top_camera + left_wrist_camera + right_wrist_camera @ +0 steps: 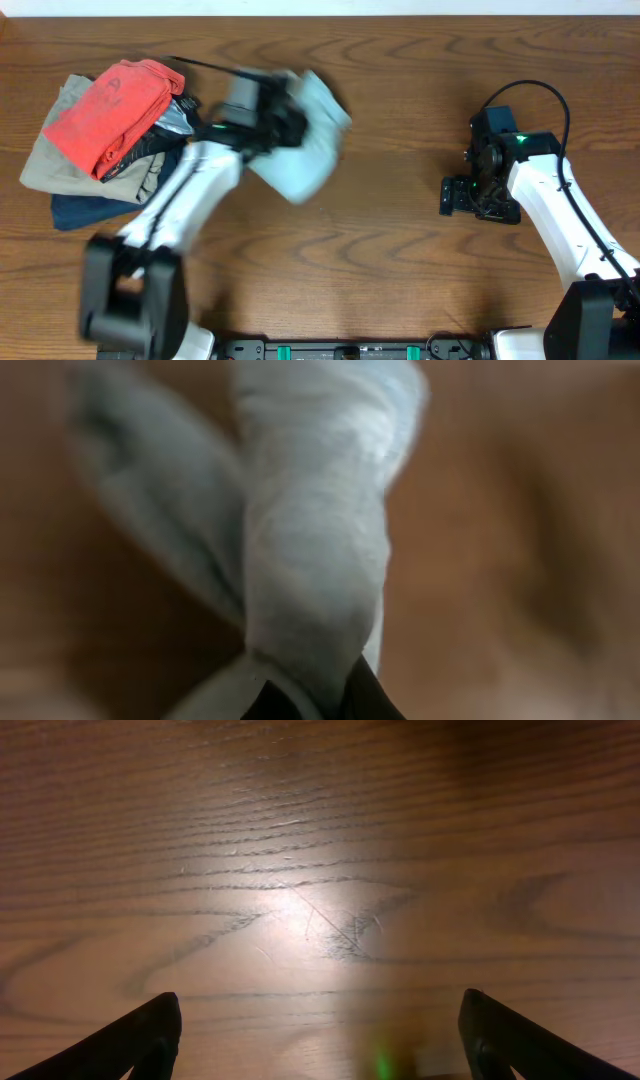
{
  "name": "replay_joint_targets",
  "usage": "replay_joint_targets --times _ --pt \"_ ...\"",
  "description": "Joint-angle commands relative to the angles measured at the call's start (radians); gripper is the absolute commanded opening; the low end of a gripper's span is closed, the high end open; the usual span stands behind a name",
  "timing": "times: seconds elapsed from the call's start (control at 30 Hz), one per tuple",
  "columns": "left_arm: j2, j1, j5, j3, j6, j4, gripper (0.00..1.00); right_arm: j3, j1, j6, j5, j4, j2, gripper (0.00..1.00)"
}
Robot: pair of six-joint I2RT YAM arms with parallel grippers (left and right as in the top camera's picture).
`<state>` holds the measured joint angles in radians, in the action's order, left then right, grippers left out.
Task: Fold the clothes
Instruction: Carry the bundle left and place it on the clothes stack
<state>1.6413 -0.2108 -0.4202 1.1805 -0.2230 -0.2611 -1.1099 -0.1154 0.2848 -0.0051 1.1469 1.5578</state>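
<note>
The pale light-blue garment point(305, 145) is bunched and held off the table at centre left, blurred by motion. My left gripper point(262, 118) is shut on it; in the left wrist view the cloth point(310, 550) hangs twisted from the jaws point(320, 695) over the wood. My right gripper point(455, 196) is open and empty at the right, low over bare wood; its two dark fingertips point(320, 1040) show wide apart in the right wrist view.
A stack of folded garments lies at far left: coral-red one point(110, 115) on top, beige point(55, 160) and navy point(85, 212) below. The wooden table point(400, 270) stretches between the arms.
</note>
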Motion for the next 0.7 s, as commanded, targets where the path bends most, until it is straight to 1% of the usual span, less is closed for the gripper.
replay_joint_targets --times 0.0,0.17,0.37,0.5,0.53,0.57,0.6,0.63,0.67 --pt "-0.093 0.118 0.056 0.034 0.032 0.005 0.06 -0.014 0.017 0.014 0.009 0.002 -0.01 0.87" --pt "-0.148 0.314 0.056 0.037 0.031 0.049 0.06 -0.014 0.018 0.014 0.009 0.002 -0.01 0.87" --pt "-0.135 0.544 0.075 0.037 0.032 0.078 0.06 -0.014 0.018 0.014 0.009 0.002 -0.01 0.87" --pt "-0.117 0.655 0.079 0.037 0.032 0.124 0.07 -0.014 0.018 0.014 0.009 0.001 -0.01 0.87" --pt "-0.109 0.679 0.091 0.037 0.031 0.134 0.22 -0.014 0.018 0.014 0.009 0.001 -0.01 0.87" --pt "-0.1 0.704 0.105 0.037 0.031 0.138 0.46 -0.014 0.018 0.014 0.009 0.001 -0.01 0.87" --pt "-0.091 0.724 0.108 0.037 0.031 0.141 0.86 -0.014 0.018 0.014 0.008 0.002 -0.01 0.87" --pt "-0.083 0.741 0.108 0.037 0.031 0.141 0.98 -0.014 0.017 0.014 0.009 0.002 -0.01 0.87" --pt "-0.075 0.757 0.108 0.037 0.017 0.138 0.98 -0.014 0.018 0.014 0.009 0.002 -0.01 0.87"
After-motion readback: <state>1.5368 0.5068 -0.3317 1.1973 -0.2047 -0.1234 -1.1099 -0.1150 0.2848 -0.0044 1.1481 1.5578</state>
